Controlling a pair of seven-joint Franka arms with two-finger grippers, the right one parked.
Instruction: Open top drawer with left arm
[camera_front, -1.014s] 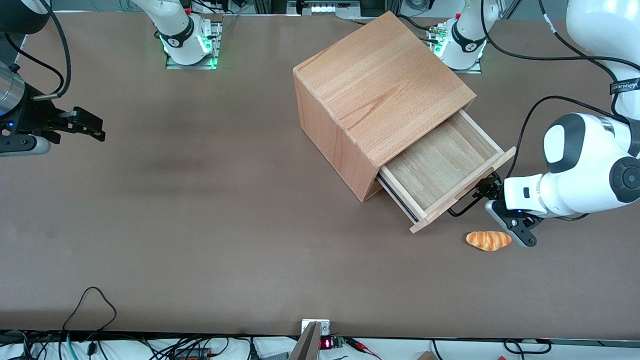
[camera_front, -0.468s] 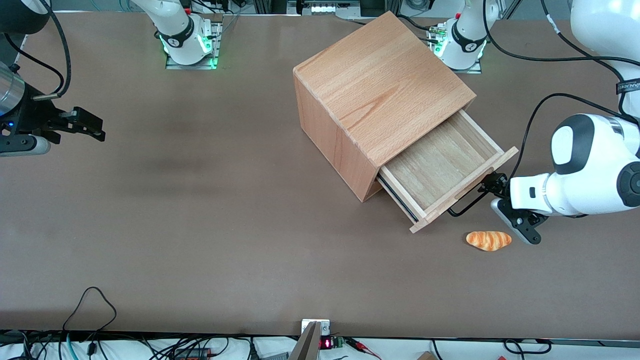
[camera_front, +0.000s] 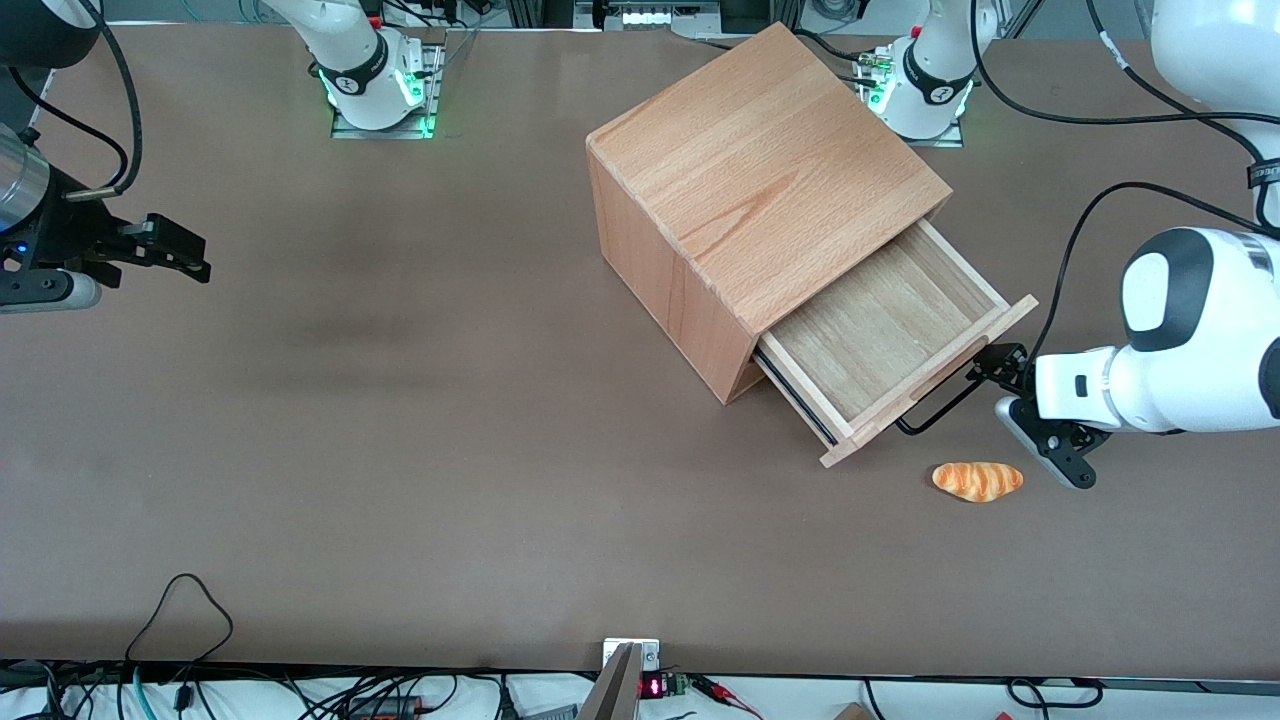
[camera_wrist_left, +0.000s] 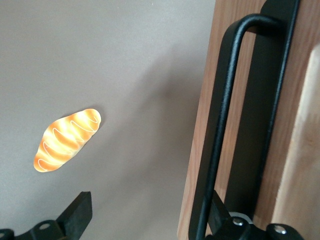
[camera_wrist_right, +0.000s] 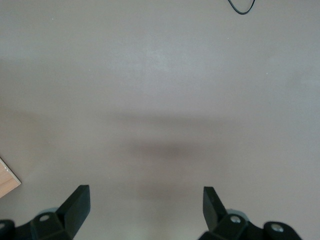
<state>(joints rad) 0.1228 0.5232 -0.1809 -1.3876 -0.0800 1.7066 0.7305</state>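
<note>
The top drawer (camera_front: 880, 322) stands pulled well out of the beech cabinet (camera_front: 760, 170), its light-wood inside bare. Its black bar handle (camera_front: 935, 408) runs along the pale front plank (camera_wrist_left: 235, 125). My left arm's gripper (camera_front: 992, 364) sits at the end of the handle nearer the working arm's end, open. In the left wrist view the gripper (camera_wrist_left: 147, 216) has the handle (camera_wrist_left: 220, 125) just inside one finger (camera_wrist_left: 219, 214), which is tucked between bar and plank. The other finger (camera_wrist_left: 79, 214) hangs over bare table.
An orange striped bread roll (camera_front: 977, 480) (camera_wrist_left: 67, 139) lies on the brown table (camera_front: 450, 420), nearer the front camera than my gripper and close beside the drawer's front. The arm bases stand at the table's back edge. Cables run along the near edge.
The left arm has shifted a little toward the working arm's end of the table. The drawer front has followed it out by a small amount. The roll has stayed put.
</note>
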